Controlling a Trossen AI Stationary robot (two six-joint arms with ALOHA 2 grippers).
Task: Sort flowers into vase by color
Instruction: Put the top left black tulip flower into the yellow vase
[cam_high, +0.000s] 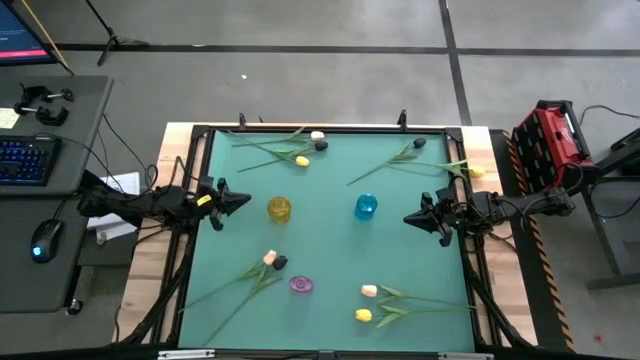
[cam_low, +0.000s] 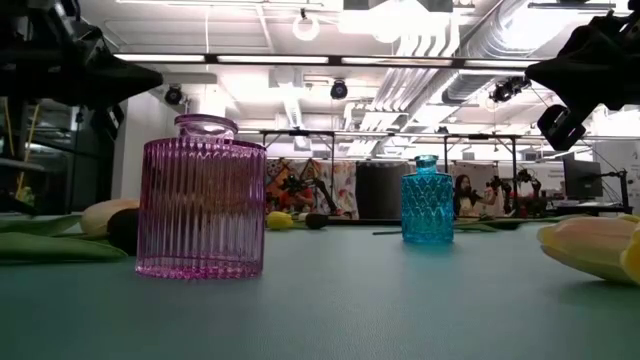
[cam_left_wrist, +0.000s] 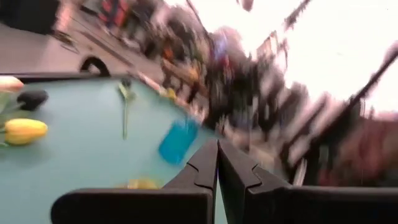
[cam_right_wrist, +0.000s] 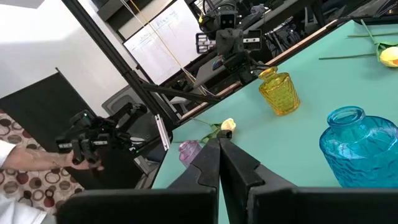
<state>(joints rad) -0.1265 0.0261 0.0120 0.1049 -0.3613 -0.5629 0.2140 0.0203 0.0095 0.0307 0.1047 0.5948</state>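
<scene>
Artificial tulips lie flat on the teal mat in several groups: yellow, cream and black heads at the far left (cam_high: 305, 150), a black-headed one (cam_high: 418, 143) and a yellow one (cam_high: 474, 171) at the far right, cream and black ones (cam_high: 273, 260) near left, cream (cam_high: 369, 291) and yellow (cam_high: 363, 315) near right. Three small glass vases stand upright: yellow (cam_high: 279, 209), blue (cam_high: 366, 206), purple (cam_high: 301, 285). My left gripper (cam_high: 243, 200) hovers shut at the mat's left edge. My right gripper (cam_high: 410, 218) hovers shut near the right edge, beside the blue vase.
A black frame (cam_high: 330, 130) borders the mat. A desk with keyboard (cam_high: 25, 160) and mouse stands off the table's left, a red case (cam_high: 550, 145) off its right. Open mat lies between the vases and the tulip groups. A person's hand (cam_right_wrist: 25, 158) shows in the right wrist view.
</scene>
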